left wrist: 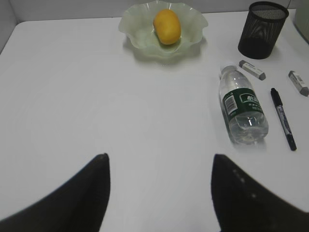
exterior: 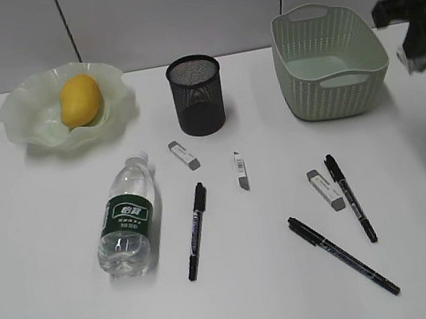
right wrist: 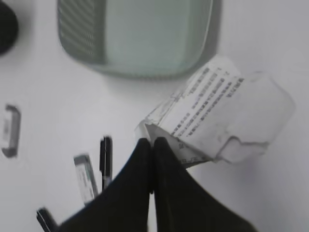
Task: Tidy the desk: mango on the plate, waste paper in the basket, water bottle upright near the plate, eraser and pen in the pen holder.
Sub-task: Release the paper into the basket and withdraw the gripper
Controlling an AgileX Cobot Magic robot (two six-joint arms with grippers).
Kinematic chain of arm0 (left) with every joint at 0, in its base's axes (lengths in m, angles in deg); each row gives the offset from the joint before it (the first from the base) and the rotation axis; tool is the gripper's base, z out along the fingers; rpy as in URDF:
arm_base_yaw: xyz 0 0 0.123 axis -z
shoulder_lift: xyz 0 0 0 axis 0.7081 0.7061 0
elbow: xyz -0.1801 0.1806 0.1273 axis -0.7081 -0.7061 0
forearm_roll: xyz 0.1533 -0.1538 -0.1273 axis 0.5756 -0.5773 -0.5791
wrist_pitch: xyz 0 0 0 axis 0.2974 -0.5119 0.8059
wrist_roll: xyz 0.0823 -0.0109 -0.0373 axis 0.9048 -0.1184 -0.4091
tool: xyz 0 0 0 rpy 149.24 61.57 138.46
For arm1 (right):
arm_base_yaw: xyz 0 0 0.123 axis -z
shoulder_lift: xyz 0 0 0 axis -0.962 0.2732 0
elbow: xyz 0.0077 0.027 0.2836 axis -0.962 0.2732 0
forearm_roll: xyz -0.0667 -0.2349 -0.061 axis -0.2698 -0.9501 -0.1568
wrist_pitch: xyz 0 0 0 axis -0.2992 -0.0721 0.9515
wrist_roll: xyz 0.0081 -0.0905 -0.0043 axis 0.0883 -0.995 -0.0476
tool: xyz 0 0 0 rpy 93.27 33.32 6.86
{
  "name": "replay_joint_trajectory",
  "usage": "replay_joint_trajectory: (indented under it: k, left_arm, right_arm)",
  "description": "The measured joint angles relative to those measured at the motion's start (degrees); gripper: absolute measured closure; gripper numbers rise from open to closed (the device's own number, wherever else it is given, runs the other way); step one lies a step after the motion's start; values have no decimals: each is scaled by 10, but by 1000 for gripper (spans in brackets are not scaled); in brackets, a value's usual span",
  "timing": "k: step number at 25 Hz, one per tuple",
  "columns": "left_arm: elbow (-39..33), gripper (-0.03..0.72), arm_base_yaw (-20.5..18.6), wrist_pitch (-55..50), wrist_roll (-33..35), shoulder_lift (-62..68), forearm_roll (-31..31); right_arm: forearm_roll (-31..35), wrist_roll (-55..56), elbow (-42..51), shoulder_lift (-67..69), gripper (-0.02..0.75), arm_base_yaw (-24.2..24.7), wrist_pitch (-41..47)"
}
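White and plain, the large flat bench (exterior: 51, 317) carries everything. At its far right a pale green woven-look plastic basket (exterior: 329, 62) is seen, at far left a translucent green ruffled plate (exterior: 30, 116) in which the yellow-orange oval mango (exterior: 79, 99) is laid. A clear water bottle with dark green label (exterior: 128, 217) is lying on its side. Between plate and basket a black round mesh pen holder (exterior: 197, 95) is placed. The right claw (right wrist: 152, 145) is closed on the crumpled white printed waste paper (right wrist: 227, 116), near the basket. The left claw (left wrist: 159, 193) is held open, empty. Three black pens and three small erasers are scattered on the bench.
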Motion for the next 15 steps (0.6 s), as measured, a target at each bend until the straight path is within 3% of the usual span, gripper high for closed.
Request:
replay_joint_trajectory:
  k: [8, 15]
  left_arm:
    - [0, 190, 0, 0, 0, 0, 0]
    - [0, 190, 0, 0, 0, 0, 0]
  right_arm:
    - [0, -17, -246, 110, 724, 0, 41]
    - [19, -18, -365, 256, 724, 0, 62]
